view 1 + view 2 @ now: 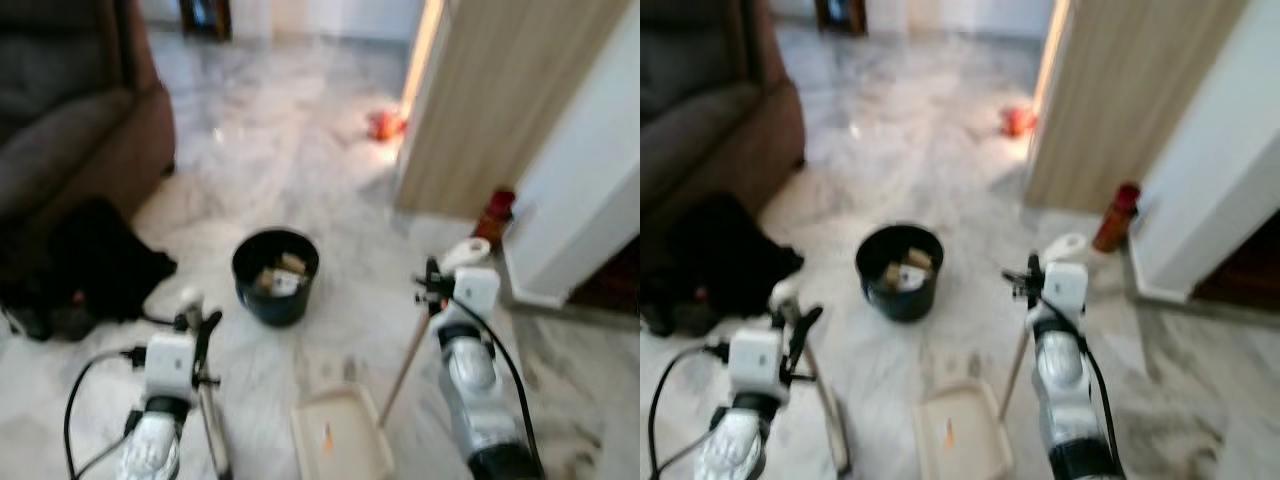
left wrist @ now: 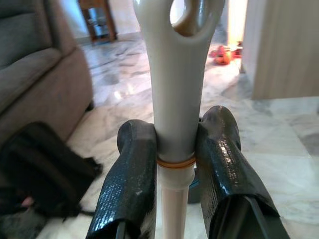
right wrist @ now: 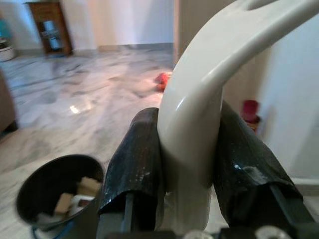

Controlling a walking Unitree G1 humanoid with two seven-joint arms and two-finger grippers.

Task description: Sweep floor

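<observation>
The left gripper (image 2: 174,164) is clamping the broom handle (image 2: 174,99); the right gripper (image 3: 192,159) is clamping the dustpan handle (image 3: 199,114). Judging by the scrap in the dustpan (image 1: 345,435), emptying it into the black bin (image 1: 275,275) ahead is coming next.

Both hands (image 2: 174,164) (image 3: 187,164) seemingly clamped shut.

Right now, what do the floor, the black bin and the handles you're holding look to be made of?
The floor looks like polished marble: grey veins, glossy reflections. The black bin seems plastic, smooth and matte. Both handles, in the left gripper and right gripper, look like glossy cream plastic.
</observation>
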